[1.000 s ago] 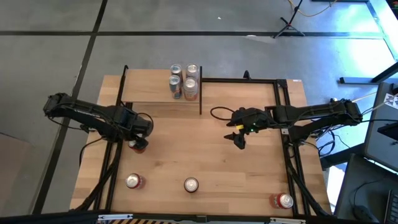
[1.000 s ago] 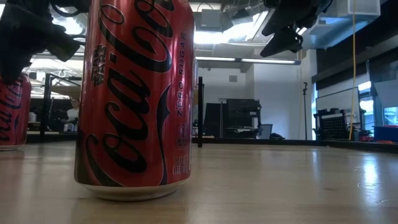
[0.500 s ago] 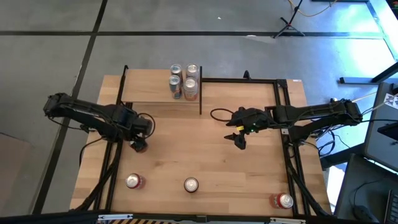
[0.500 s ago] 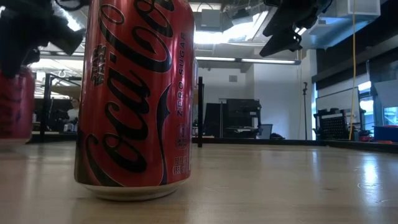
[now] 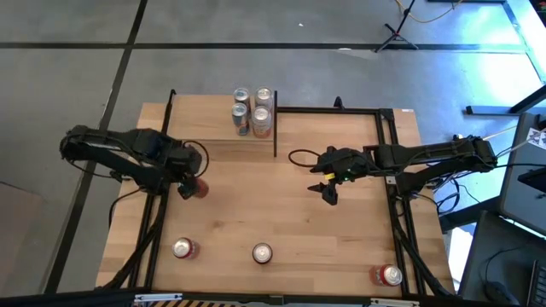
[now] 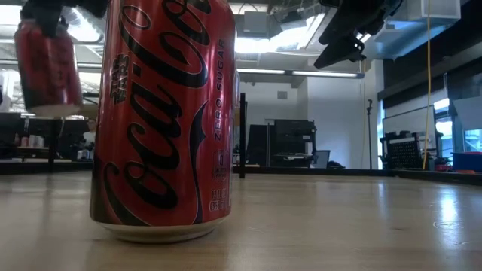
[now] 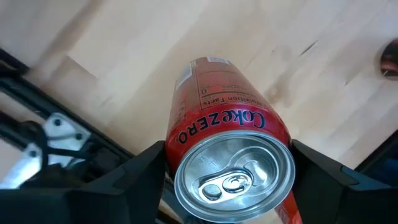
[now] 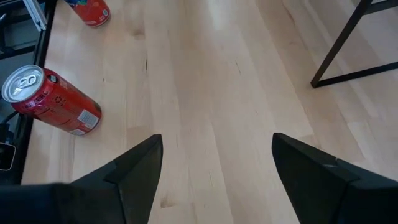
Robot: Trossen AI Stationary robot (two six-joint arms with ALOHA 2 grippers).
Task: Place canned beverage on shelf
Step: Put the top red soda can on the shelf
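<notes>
From above, my left arm reaches in from the table's left edge, and my left gripper is clamped on a red can, near the left side of the tabletop. The shelf sits at the far edge with four cans bunched at its right end; its left part is bare board. My right arm stretches in from the right edge, my right gripper hanging over the middle of the table with its fingers spread and nothing between them. Three more cans stand along the near edge: one at the left, one at centre, one at the right corner.

At table height, the held can hangs clear of the wood, upright, behind the big near can. My right gripper shows high at the top.

Through my left wrist, the can's silver lid sits between my two fingers, which press its sides, bare wood beyond.

Through my right wrist, my fingers stand wide apart over open wood; a can stands off to one side, and a black shelf post crosses the corner.
</notes>
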